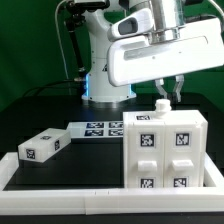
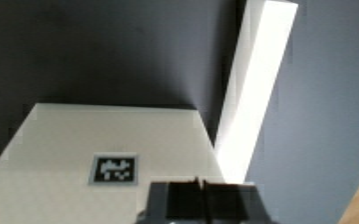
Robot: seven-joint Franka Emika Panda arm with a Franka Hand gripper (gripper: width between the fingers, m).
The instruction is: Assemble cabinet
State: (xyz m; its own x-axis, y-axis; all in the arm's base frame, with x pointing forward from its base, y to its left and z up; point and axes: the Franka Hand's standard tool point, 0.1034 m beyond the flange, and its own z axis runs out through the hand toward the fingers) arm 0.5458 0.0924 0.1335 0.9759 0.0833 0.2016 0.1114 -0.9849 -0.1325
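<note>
So here's where it stands: the cabinet sits upright by the front edge of the tabletop, toward the corner on the exterior view's right, tucked against the white rail that borders the table. The gripper hovers just above its top face, not touching anything as far as I can see. In the wrist view the gripper shows its 2 fingers pressed together with nothing between them, over the edge of the cabinet top, to the right of the tag on it. My worry is the small white nub standing on top of the cabinet: it's just beside the fingertips. If the arm drops with the fingers together, I'd guess it either knocks the nub off or jams down on the top and shoves the whole box crooked against the rail. If the plan is to grab something, the fingers need to spread first, and there isn't much room to do that this low. The loose block near the edge on the exterior view's left and the marker board in the middle are well apart from all this, so they're not at risk.
</note>
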